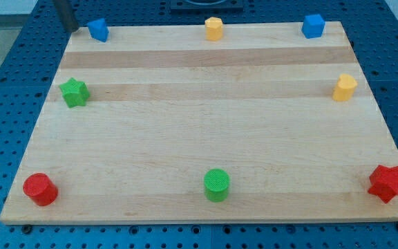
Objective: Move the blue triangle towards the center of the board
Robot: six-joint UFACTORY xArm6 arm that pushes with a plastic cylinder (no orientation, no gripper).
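Blue triangle sits at the wooden board's top-left corner, far from the center, so the push is not yet done, while the rod's tip, having nothing to open or close, stands just left of it.

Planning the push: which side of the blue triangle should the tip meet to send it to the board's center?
Its upper-left face. The blue triangle sits at the board's top-left corner, so center lies down-right. My tip is already just left of it, off the board edge; judging by that, push from there.
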